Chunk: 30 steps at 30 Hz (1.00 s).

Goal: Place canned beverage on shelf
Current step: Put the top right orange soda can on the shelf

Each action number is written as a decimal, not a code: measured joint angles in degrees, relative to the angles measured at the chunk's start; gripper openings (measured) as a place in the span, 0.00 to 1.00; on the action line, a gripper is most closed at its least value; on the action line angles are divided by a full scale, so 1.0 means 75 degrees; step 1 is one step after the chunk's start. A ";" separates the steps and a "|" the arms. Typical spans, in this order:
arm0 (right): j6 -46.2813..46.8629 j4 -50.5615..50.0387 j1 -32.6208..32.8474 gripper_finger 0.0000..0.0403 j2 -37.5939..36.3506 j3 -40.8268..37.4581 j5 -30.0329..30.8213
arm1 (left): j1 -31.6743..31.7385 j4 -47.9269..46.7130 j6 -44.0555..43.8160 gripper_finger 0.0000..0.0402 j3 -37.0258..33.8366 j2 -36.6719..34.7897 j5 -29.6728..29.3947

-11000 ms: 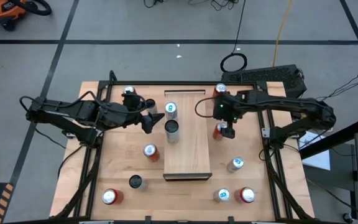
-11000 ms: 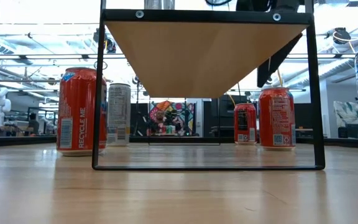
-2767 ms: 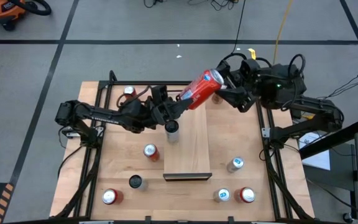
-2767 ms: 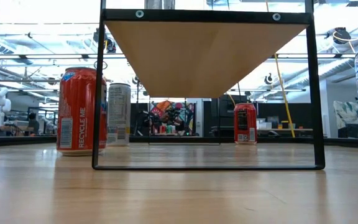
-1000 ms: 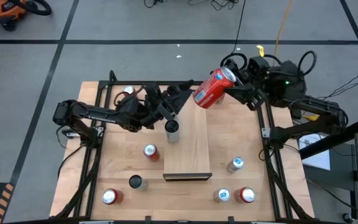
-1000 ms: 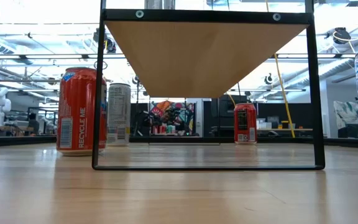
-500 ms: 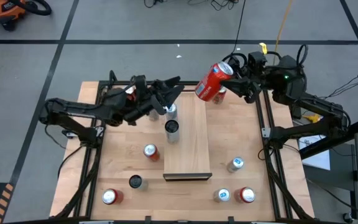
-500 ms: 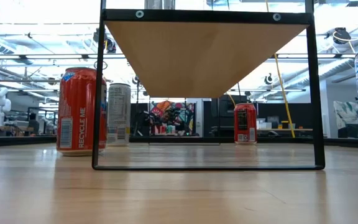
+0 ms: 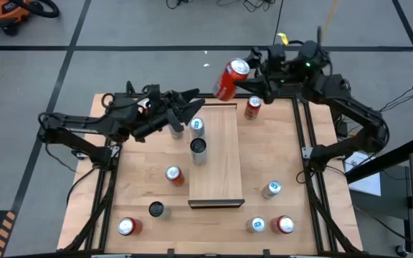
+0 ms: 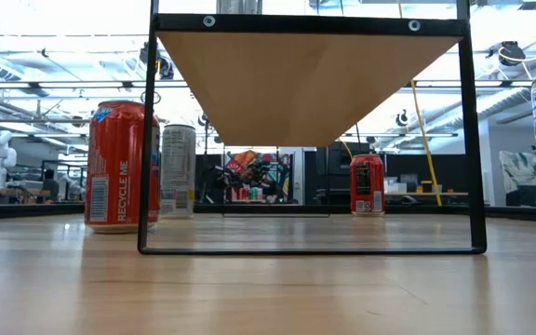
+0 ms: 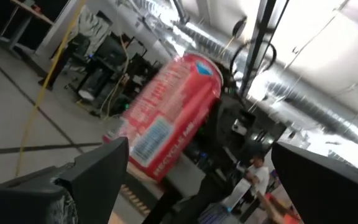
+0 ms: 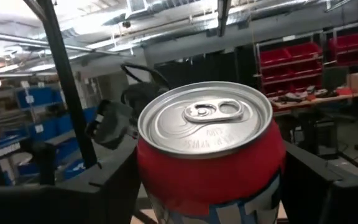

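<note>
A red canned beverage (image 9: 228,79) hangs tilted in the air over the table's far edge, beyond the far end of the shelf (image 9: 218,161), with my right gripper (image 9: 241,82) shut on it. The shelf is a pale board on a black frame; the low view shows its underside (image 10: 310,84). My left gripper (image 9: 191,100) stands open just left of the can, above the shelf's far left corner, and holds nothing. In the left wrist view the can (image 11: 169,118) shows between that gripper's spread fingers (image 11: 86,177), farther off. My right gripper pinches the can's side wall (image 12: 166,186) between its two fingers, one on each side of the can. The fingers come from the table's right side, nearly level. The can is lifted clear and tilted, its top (image 12: 205,121) leaning back toward the wrist.
Two cans (image 9: 197,127) (image 9: 198,147) stand at the shelf's left edge. More cans stand on the tabletop: a red one (image 9: 253,107) right of the shelf, one (image 9: 173,174) left of it, several along the near edge (image 9: 284,224). The low view shows cans (image 10: 122,167) beside the shelf's frame.
My right gripper has carried the can toward the table's far edge and left, still clear and tilted. My left gripper, still open, has moved toward the table's far edge and has tipped upward.
</note>
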 joint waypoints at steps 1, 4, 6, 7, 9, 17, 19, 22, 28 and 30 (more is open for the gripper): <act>-0.0010 0.0007 -0.0073 0.68 0.0105 0.0041 -0.0171 | 0.0000 -0.0206 0.0000 0.99 0.0000 -0.0061 0.0000; -0.0016 0.0034 -0.0242 0.68 0.0391 0.0056 -0.0710 | 0.0000 -0.0864 0.0006 0.99 0.0000 -0.0284 -0.0015; 0.0002 -0.0002 -0.0332 0.68 0.0601 0.0056 -0.1072 | 0.0000 -0.1279 0.0009 0.99 -0.0003 -0.0466 -0.0101; 0.0006 -0.0022 -0.0369 0.68 0.0711 0.0054 -0.1213 | 0.0000 -0.1490 0.0016 0.99 -0.0003 -0.0581 -0.0148; 0.0010 -0.0051 -0.0381 0.68 0.0910 0.0053 -0.1375 | 0.0000 -0.1932 0.0100 0.99 -0.0003 -0.0830 -0.0194; -0.0071 -0.0180 -0.0381 0.68 0.1608 0.0053 -0.1347 | 0.0000 -0.3229 0.0135 0.99 -0.0002 -0.1511 -0.0256; -0.0269 -0.0304 -0.0386 0.68 0.1755 0.0053 -0.1329 | 0.0000 -0.3423 0.0137 0.99 0.0000 -0.1598 -0.0256; -0.0659 -0.0504 -0.0425 0.68 0.1999 0.0053 -0.1337 | 0.0012 -0.3639 0.0168 0.99 0.0000 -0.1611 -0.0291; -0.0863 -0.0585 -0.0616 0.68 0.2596 0.0053 -0.1695 | 0.0128 -0.4001 0.0126 0.99 0.0000 -0.1570 -0.0481; -0.0902 -0.0560 -0.0656 0.68 0.2761 0.0053 -0.1770 | 0.0177 -0.4009 0.0131 0.99 -0.0003 -0.1549 -0.0481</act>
